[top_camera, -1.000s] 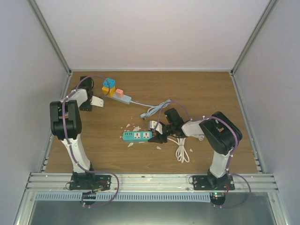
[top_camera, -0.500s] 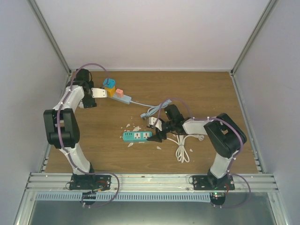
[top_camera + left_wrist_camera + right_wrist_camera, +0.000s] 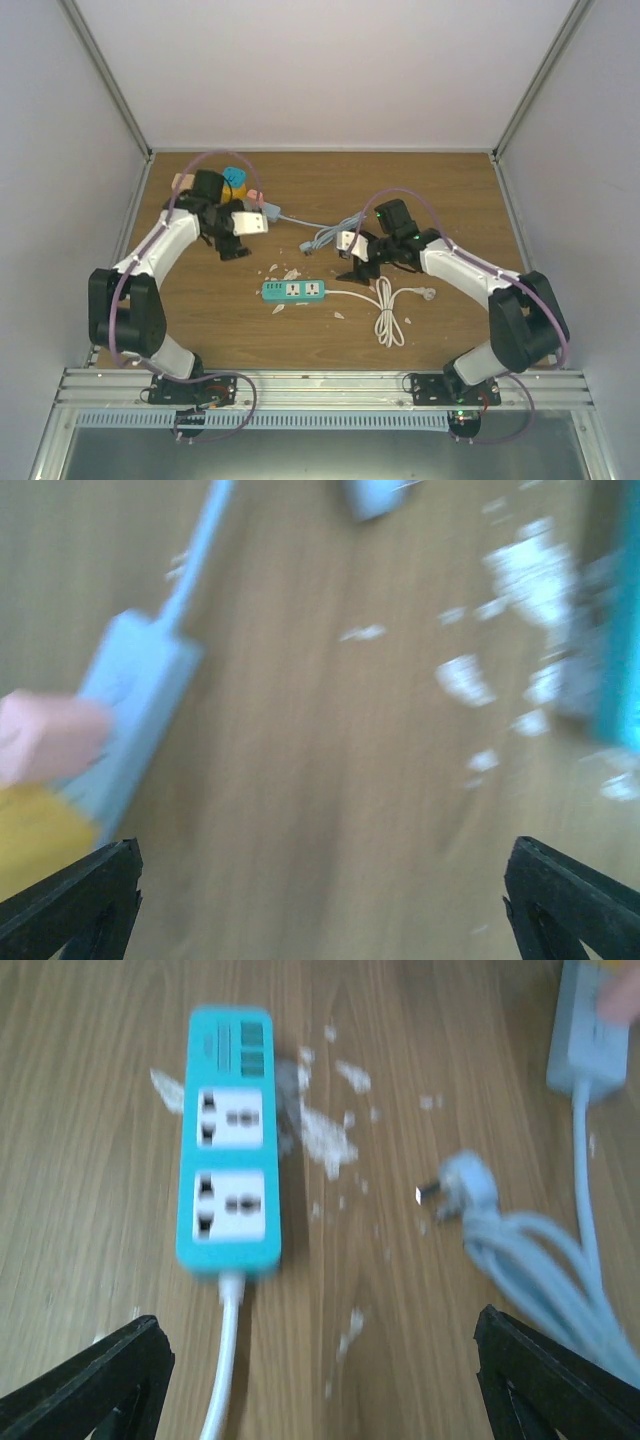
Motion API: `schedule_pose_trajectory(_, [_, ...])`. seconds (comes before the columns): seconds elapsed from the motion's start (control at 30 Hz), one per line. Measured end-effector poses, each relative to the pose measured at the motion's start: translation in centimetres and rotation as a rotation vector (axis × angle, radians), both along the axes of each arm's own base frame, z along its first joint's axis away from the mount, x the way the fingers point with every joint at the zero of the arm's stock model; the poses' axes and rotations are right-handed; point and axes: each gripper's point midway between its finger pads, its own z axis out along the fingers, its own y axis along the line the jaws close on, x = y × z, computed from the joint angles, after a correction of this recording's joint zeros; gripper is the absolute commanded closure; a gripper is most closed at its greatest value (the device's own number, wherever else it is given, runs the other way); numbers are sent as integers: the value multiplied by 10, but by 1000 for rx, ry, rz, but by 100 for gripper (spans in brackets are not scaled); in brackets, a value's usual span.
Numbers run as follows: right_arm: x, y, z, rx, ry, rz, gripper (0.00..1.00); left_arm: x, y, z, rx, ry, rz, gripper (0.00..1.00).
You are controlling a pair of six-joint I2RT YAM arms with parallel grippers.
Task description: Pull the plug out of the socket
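Observation:
The socket, a pale grey-blue power strip (image 3: 268, 210), lies at the back left with its thin pale cable (image 3: 322, 236) running right. A blue and yellow plug (image 3: 235, 179) and a pink plug (image 3: 254, 196) sit in it, partly hidden by my left arm. In the left wrist view the strip (image 3: 135, 705), the pink plug (image 3: 45, 735) and the yellow plug (image 3: 35, 835) are at the left, blurred. My left gripper (image 3: 245, 232) (image 3: 320, 905) is open and empty just in front of the strip. My right gripper (image 3: 350, 258) (image 3: 320, 1385) is open and empty over bare table.
A teal power strip (image 3: 293, 290) (image 3: 228, 1185) lies mid-table with a coiled white cable (image 3: 388, 318). White scraps (image 3: 283, 273) lie round it. The pale cable's loose plug (image 3: 462, 1180) lies behind the teal strip. Walls enclose the table on three sides.
My left arm has swung from the back left corner to the front of the pale strip. My right gripper has moved back and right, away from the teal strip's end.

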Motion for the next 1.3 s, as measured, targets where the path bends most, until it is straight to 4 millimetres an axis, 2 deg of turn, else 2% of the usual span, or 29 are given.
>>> schedule_pose_trajectory(0.13, [-4,-33,-8,-93,34,-50,16,-45,-37,-24,-74,106,-82,3])
schedule_pose_trajectory(0.2, [-14,-46,-14,-139,53,-63,16,-63,-48,-36,-99,158,-111,4])
schedule_pose_trajectory(0.4, [-46,-69,-34,-224,121,-66,16,-91,-63,-53,-154,247,-146,5])
schedule_pose_trajectory(0.7, [-61,-79,-62,-292,193,-69,17,-132,-78,-81,-181,358,-196,9])
schedule_pose_trajectory(0.8, [-66,-87,-77,-339,215,-76,17,-139,-81,-88,-180,372,-200,15])
schedule_pose_trajectory(0.9, [-70,-96,-87,-381,215,-78,17,-137,-86,-89,-182,358,-205,22])
schedule_pose_trajectory(1.1, [-69,-111,-93,-425,176,-91,17,-138,-109,-89,-185,332,-245,38])
schedule_pose_trajectory(1.3, [-53,-150,-94,-478,132,-165,17,-147,-142,-91,-196,322,-305,43])
